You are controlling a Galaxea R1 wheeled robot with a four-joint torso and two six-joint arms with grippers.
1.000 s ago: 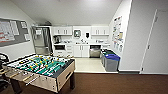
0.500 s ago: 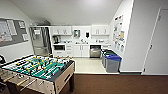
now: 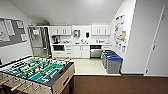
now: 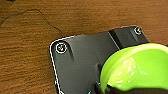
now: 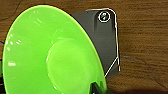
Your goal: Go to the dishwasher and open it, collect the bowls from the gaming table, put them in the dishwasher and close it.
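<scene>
Kitchenette sits at far end of room in head view, w/ dishwasher (image 3: 95, 51) under the counter, between white cabinet doors (image 3: 81, 51) and blue-lidded bins (image 3: 113, 62); its front looks part open, dark inside, though too blurred to be sure. Gaming table (image 3: 35, 72), green field w/ rods, stands near the camera on the left, on brown carpet. Fridge (image 3: 38, 41) stands left of the counter. Left wrist view: bright green bowl (image 4: 136, 67) close against the dark plate, over brown floor. Right wrist view: the same green bowl (image 5: 52, 52), seen large, over the same floor. Grip on the bowl: can't tell, fingers not made out.
</scene>
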